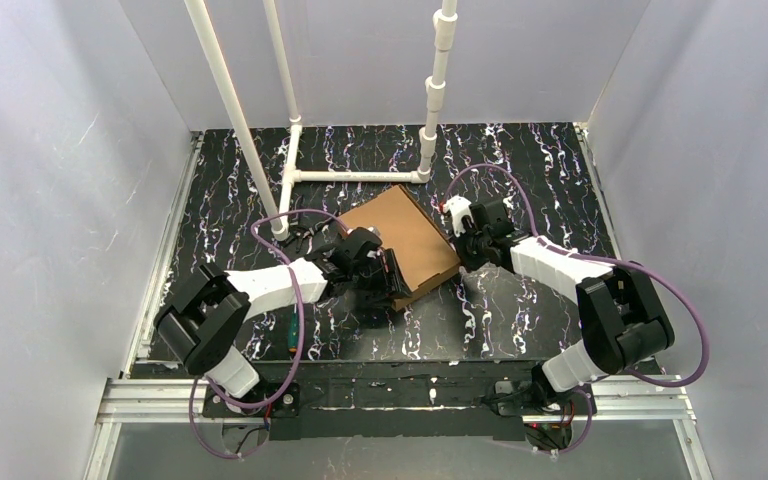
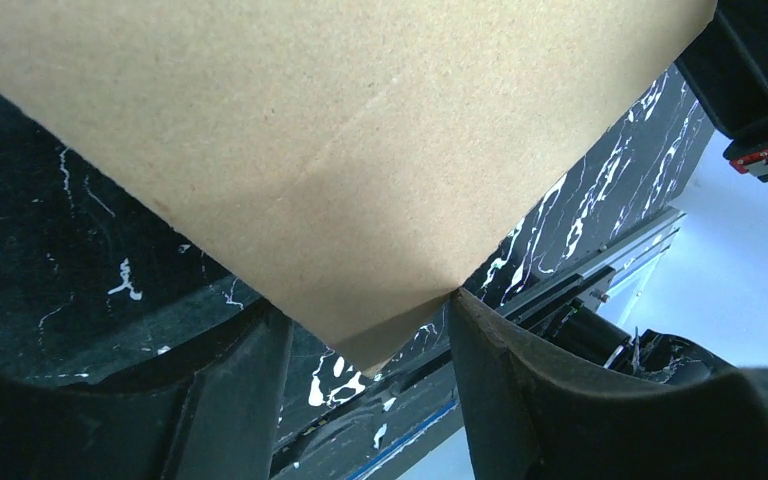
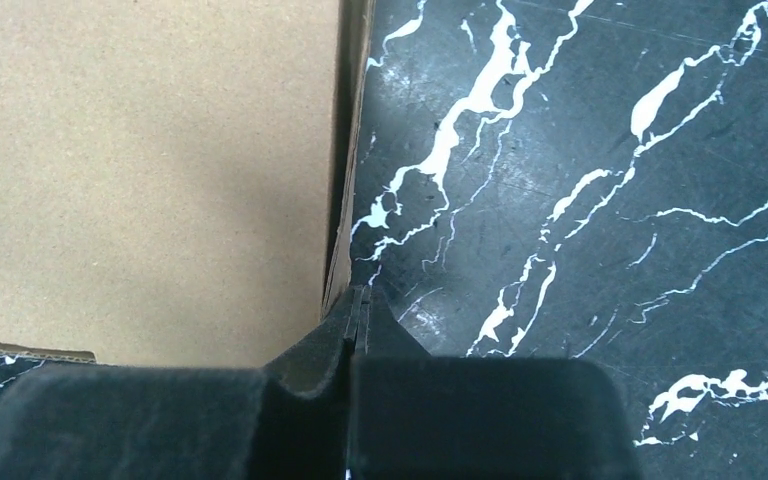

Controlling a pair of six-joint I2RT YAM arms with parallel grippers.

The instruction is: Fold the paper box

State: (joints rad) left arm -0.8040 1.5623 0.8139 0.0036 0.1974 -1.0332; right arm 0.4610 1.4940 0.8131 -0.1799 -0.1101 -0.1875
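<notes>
Mid-counter [image 1: 520,160], the paper box [image 1: 400,235] lies flat and skewed, long axis running far-left to near-right, one corner pointing at the arm bases. That corner sits between the left end effector's [image 2: 362,305] parted fingers; the right end effector [image 3: 358,300] is pinched together on its right edge.

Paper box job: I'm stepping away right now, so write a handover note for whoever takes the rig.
Left gripper: open, with the near corner of the paper box between its fingers, not clamped.
Right gripper: shut, tips at the box's right edge. I cannot tell whether it pinches any cardboard.
Box: mid-table, turned diagonally between the arms, just in front of the white pipe frame.
Done: it looks like a flat, closed rectangle with the top panel down.
Left: probably checking that the flaps are tucked, which these views don't show.
</notes>
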